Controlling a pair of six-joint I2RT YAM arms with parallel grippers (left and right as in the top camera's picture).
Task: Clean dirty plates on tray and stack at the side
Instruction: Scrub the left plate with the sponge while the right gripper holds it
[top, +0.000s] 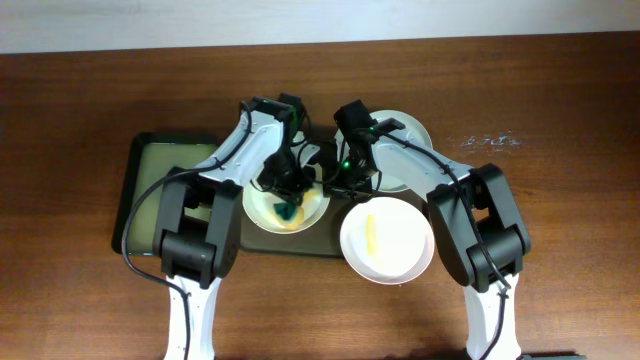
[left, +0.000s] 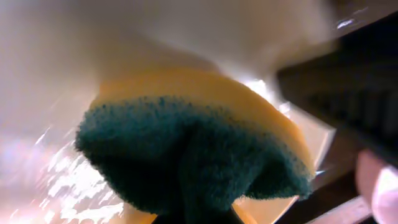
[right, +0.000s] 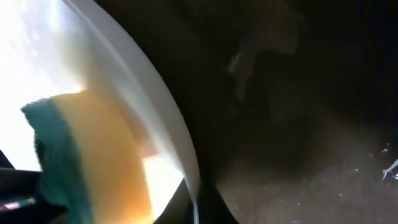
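My left gripper (top: 288, 200) is shut on a green-and-yellow sponge (left: 186, 149) and presses it onto a pale plate (top: 262, 208) with yellow smears. The plate fills the left wrist view (left: 124, 37). My right gripper (top: 335, 185) is shut on that plate's right rim (right: 155, 106), with the sponge (right: 93, 155) beside it. A second plate (top: 400, 255) with a yellow streak lies at the front right. A third plate (top: 410, 130) lies at the back right, partly under the right arm. The olive tray (top: 170, 150) is at the left.
The scrubbed plate is over a dark tray (top: 300, 250) in the middle. The front-right plate overlaps that tray's right corner. Both arms cross over the centre. Brown wooden table (top: 560, 250) surrounds everything.
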